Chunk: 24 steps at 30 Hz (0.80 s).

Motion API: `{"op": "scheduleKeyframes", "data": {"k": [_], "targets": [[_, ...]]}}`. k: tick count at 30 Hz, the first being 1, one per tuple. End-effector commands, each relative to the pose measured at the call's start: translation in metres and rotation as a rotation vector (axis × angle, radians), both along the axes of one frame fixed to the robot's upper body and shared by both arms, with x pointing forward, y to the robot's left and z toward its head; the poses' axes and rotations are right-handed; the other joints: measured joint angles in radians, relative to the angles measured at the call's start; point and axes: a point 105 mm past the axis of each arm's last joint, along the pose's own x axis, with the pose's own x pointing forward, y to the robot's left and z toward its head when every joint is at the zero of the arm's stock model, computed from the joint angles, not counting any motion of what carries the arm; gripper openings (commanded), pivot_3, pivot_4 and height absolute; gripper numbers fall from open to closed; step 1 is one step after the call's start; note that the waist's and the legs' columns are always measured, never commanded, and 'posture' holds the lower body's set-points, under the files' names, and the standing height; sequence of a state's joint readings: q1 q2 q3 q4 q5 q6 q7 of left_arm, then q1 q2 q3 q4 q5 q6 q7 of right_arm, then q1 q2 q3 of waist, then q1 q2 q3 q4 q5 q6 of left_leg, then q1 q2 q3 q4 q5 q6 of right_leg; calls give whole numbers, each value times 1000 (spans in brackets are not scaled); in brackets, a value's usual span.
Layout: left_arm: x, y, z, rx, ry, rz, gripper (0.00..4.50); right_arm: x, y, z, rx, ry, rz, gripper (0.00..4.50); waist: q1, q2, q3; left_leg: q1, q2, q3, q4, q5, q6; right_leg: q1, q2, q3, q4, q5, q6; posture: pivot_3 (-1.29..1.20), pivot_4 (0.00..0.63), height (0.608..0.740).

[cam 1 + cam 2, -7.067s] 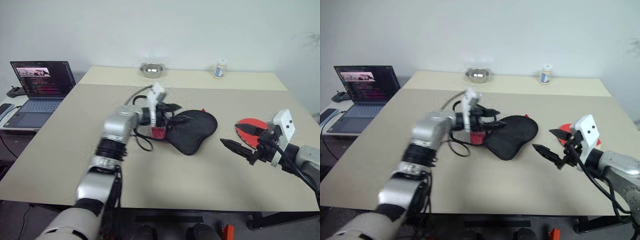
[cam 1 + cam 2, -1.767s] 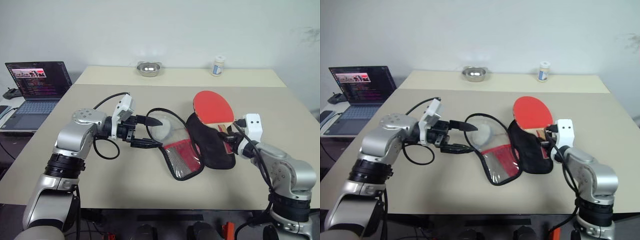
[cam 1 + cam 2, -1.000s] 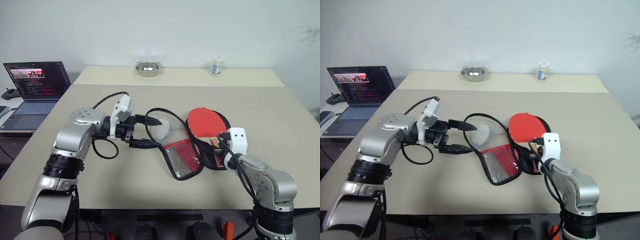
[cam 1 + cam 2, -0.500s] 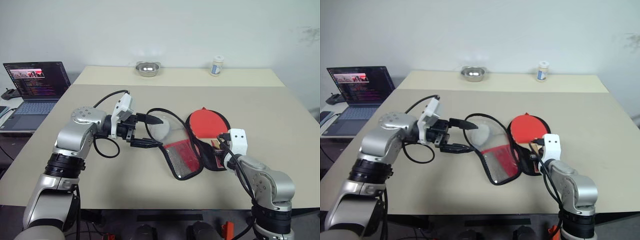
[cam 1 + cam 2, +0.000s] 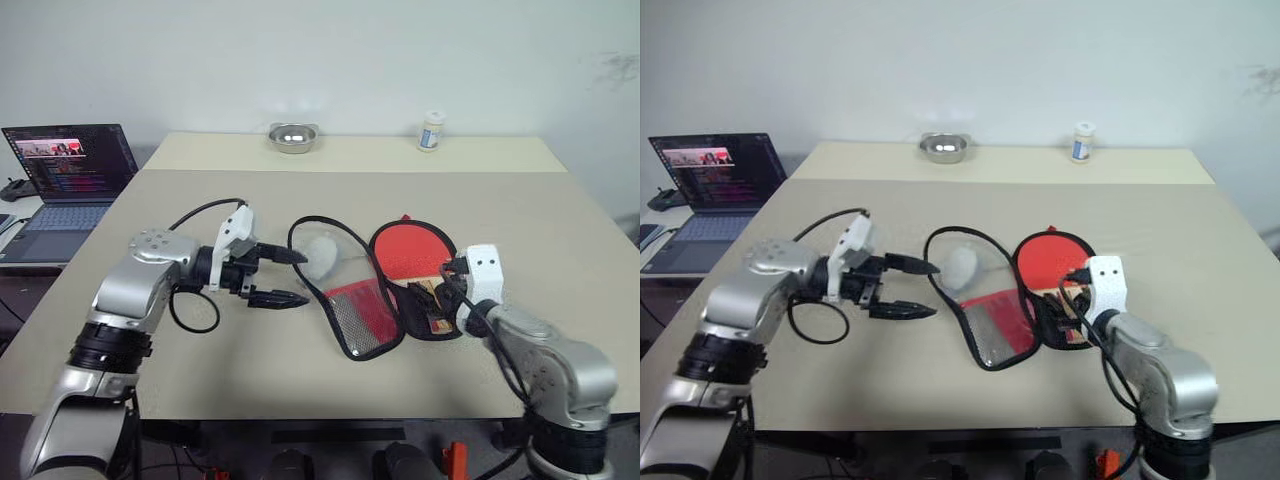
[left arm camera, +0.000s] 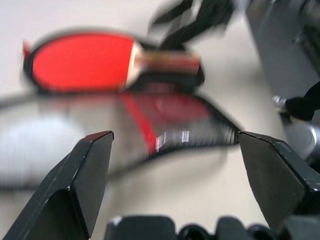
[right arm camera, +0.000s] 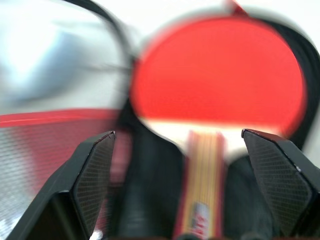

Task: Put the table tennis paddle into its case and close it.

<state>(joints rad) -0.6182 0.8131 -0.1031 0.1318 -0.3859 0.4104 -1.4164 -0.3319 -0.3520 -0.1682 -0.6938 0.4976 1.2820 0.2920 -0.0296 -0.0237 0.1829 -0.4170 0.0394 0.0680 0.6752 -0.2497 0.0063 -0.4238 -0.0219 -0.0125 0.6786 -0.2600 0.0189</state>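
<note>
— Beige table (image 5: 200, 400) under everything, and at its far left we see a laptop (image 5: 66, 165) with its screen lit, on a separate stand beside it. What comes next?

— Next we meet the left gripper (image 5: 283, 276), hovering just above the table with its jaws spread wide and nothing between them. Its tips point toward the case (image 5: 365, 315), but they stand a little apart from it, touching nothing.

— And the case itself?

— We see it lying opened flat near the middle of the table. Its red flap with black mesh lies toward the left gripper, and its black half lies toward the right. The black rim of the flap's clear window curves from the mesh side toward the far edge.

— Where is the table tennis paddle (image 5: 412, 250)?

— We find it lying on the black half of the case, red face up, its handle pointing toward the right gripper (image 5: 1065, 300). The right wrist view shows those jaws parted well wide, one to each side of the handle and clear of it, so we call the paddle released.

— Anything behind?

— Along the far edge we see a metal bowl (image 5: 291, 137) and, further right, a small white jar (image 5: 431, 131).
</note>
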Motion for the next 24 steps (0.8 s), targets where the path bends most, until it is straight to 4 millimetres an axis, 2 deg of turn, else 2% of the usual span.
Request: {"op": "scheduleKeyframes", "data": {"k": [1, 5, 8, 11, 14, 20, 24], "targets": [[4, 11, -1, 31, -31, 62, 4316, -27, 13, 42, -7, -156, 262, 4454, 1, 0, 0, 0, 0, 0, 0, 0, 0, 0, 0, 0, 0, 0, 0, 0, 150, 740], [12, 12, -10, 50, -35, 97, 4316, -47, 7, 65, -16, -187, 421, 4454, 3, -1, 0, 0, 0, -1, 1, 0, 0, 1, 0, -1, 0, 0, 0, 0, 150, 740], [27, 11, -18, 57, -39, 159, 4316, -60, 4, 73, -27, -173, 504, 4454, 6, -1, 0, 0, 0, -2, 1, 0, 0, 2, 0, -1, -1, 0, 0, 0, 150, 740], [31, 10, -24, 71, -40, 166, 3370, -60, -1, 74, -54, -160, 496, 4500, 6, -3, 1, 0, 0, -2, 1, 0, 0, 2, -1, -1, -1, 0, 0, 0, 150, 740], [27, 1, -31, 61, 11, 120, 2199, -58, -6, 76, -74, -165, 469, 4500, 5, -3, 1, 0, 1, -1, 0, 0, 0, 2, -2, -1, -1, 0, 0, 0, 150, 740], [26, -39, -36, -2, 42, 32, 104, -66, -11, 71, -91, -126, 469, 4500, 7, -3, 1, 0, 0, -1, 1, 0, 0, 2, -2, -1, -1, 0, 0, 0, 150, 740], [20, -82, -29, -61, 42, -110, 28, -72, -16, 66, -108, -82, 475, 4500, 17, -4, 1, -1, 0, -2, 1, 0, 0, 2, -2, -1, -1, 0, 0, 0, 150, 740]]}}
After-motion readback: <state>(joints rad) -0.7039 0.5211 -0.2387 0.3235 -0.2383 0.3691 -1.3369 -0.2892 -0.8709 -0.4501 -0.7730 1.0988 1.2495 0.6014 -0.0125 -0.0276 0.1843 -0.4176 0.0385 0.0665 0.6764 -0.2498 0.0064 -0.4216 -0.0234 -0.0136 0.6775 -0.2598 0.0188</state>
